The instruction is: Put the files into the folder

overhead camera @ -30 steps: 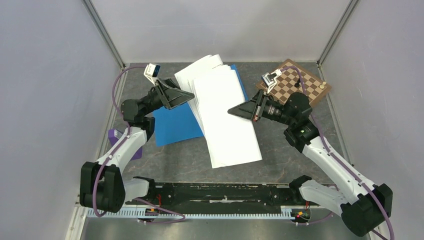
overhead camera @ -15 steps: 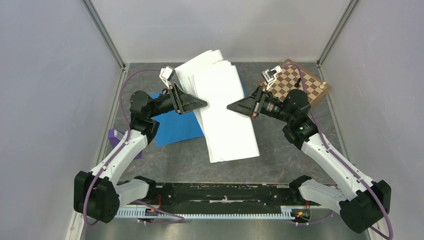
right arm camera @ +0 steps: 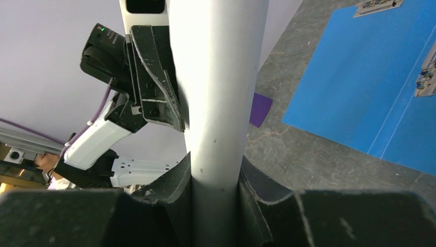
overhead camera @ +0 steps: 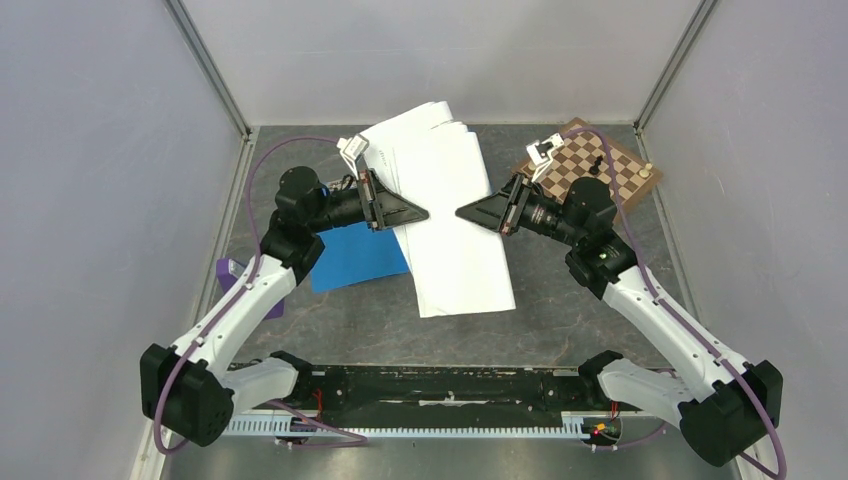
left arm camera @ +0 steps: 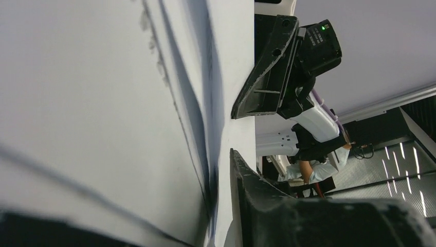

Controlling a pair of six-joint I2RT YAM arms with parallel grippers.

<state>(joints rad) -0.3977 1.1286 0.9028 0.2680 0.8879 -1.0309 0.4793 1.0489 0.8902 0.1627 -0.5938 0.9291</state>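
The files (overhead camera: 450,225), a loose white stack, hang lifted over the table's middle, held from both sides. My left gripper (overhead camera: 418,213) is shut on their left edge; in the left wrist view one finger (left arm camera: 249,190) presses flat on the sheets (left arm camera: 103,103), and the other is hidden behind them. My right gripper (overhead camera: 468,214) is shut on the right edge, with the stack (right arm camera: 218,77) pinched between both fingers (right arm camera: 215,170). The blue folder (overhead camera: 355,255) lies open and flat under and to the left of the files, its metal clip (right arm camera: 427,77) showing in the right wrist view.
A wooden chessboard (overhead camera: 600,165) with a few pieces sits at the back right, behind the right arm. A small purple object (overhead camera: 235,272) lies by the left wall next to the left arm. Grey walls enclose the table on three sides.
My left gripper has swung right from over the folder to the files' left edge and closed on it. The right gripper kept its grip, and the stack stayed nearly in place.
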